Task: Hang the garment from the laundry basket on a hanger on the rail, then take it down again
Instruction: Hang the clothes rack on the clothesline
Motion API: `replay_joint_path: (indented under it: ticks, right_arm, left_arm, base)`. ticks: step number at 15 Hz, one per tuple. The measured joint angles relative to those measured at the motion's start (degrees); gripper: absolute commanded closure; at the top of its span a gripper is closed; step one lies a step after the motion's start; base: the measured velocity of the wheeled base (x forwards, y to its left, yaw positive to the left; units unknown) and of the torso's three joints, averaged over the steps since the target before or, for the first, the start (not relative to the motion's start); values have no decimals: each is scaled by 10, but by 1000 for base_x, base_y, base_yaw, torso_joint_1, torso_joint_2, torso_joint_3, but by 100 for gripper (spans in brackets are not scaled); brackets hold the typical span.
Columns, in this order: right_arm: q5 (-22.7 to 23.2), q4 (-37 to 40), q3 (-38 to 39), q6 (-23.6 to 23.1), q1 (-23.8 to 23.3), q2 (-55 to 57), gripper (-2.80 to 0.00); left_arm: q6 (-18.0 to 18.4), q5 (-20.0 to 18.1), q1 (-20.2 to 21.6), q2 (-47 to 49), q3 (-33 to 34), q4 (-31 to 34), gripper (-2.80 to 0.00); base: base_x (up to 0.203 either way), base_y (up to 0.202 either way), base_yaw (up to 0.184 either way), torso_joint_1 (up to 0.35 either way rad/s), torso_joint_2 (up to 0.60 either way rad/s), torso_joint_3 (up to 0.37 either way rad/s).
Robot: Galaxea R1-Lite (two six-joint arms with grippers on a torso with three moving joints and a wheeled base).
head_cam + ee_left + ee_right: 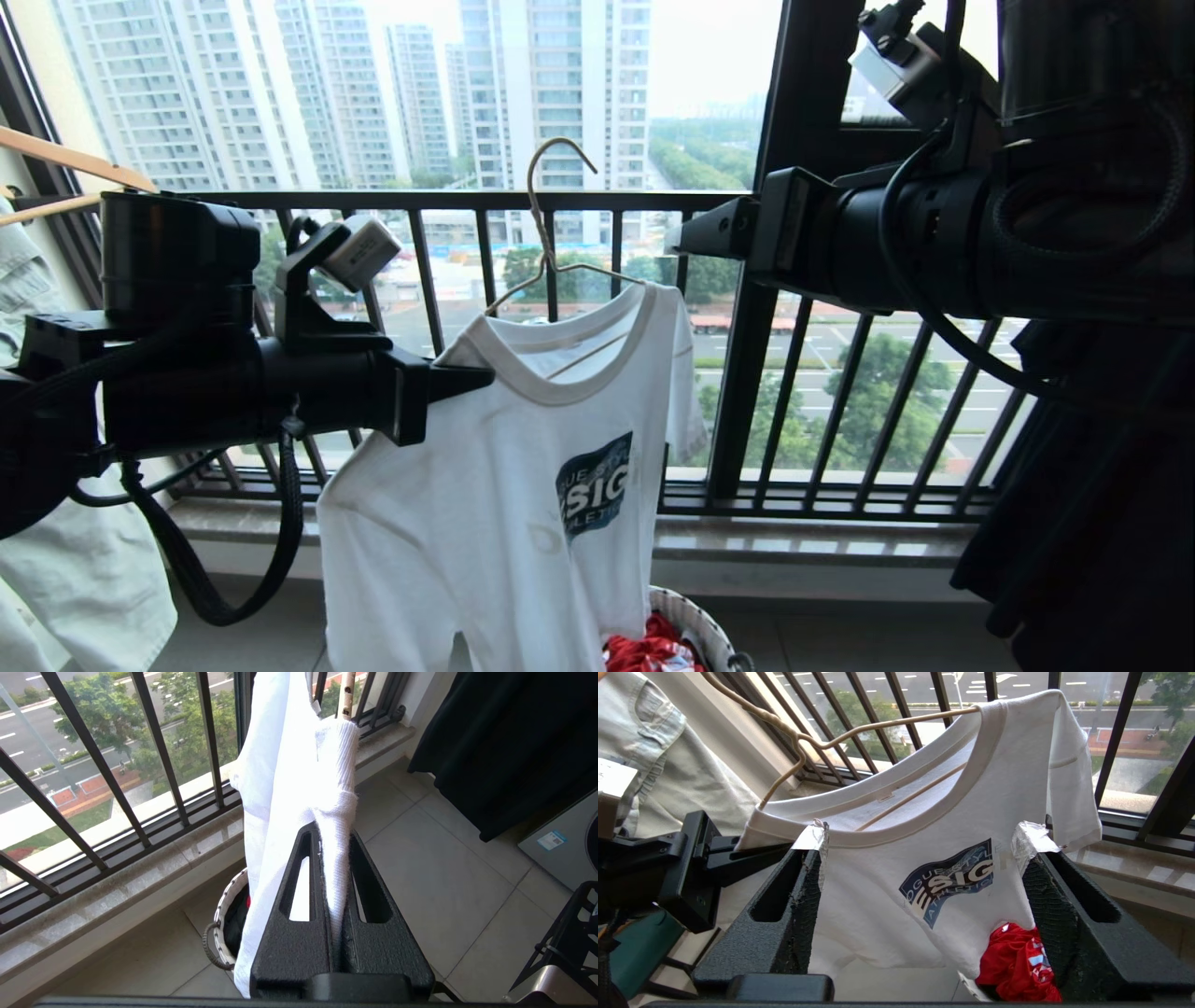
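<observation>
Left tool (334,858) is clenched on the left shoulder of the garment (523,467), which hangs on the hanger (551,233); the hook top is free in front of the window railing (467,201). Right tool (920,858) stands released, gripping nothing. Chest print is partly folded: "OGUE STYL", "ESIG" and "ATHLETIC" are legible. Below, the laundry basket (695,621) is cut off, with red cloth (649,653) inside.

White T-shirt (523,485) with dark blue chest print; cream hanger (551,233); red cloth (653,649); white flecked basket (695,621); black railing (840,392).
</observation>
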Motion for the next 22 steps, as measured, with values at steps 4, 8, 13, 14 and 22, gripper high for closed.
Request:
replay_joint_path:
  ticks: [4,8,13,14,22]
  right_arm:
    - [8,-1,9,-12,0,-3,0]
    - [14,0,11,-14,1,-2,0]
    - [13,0,14,-15,0,-3,0]
    - [13,-1,16,-16,0,-4,0]
    - [13,5,30,-39,1,-37,0]
  left_arm:
    - [-3,0,-1,-18,14,-7,0]
    - [-2,-3,-3,-22,20,-5,0]
    - [-1,-2,-11,-36,42,-5,0]
    - [-1,-2,-15,-38,43,-5,0]
    - [-1,-4,-67,-93,47,58,0]
  base:
    - [0,0,0,0,0,0]
    - [0,0,0,0,0,0]
    - [0,0,0,68,-154,-78]
    - [0,0,0,208,-491,-263]
    - [0,0,0,241,-516,-282]
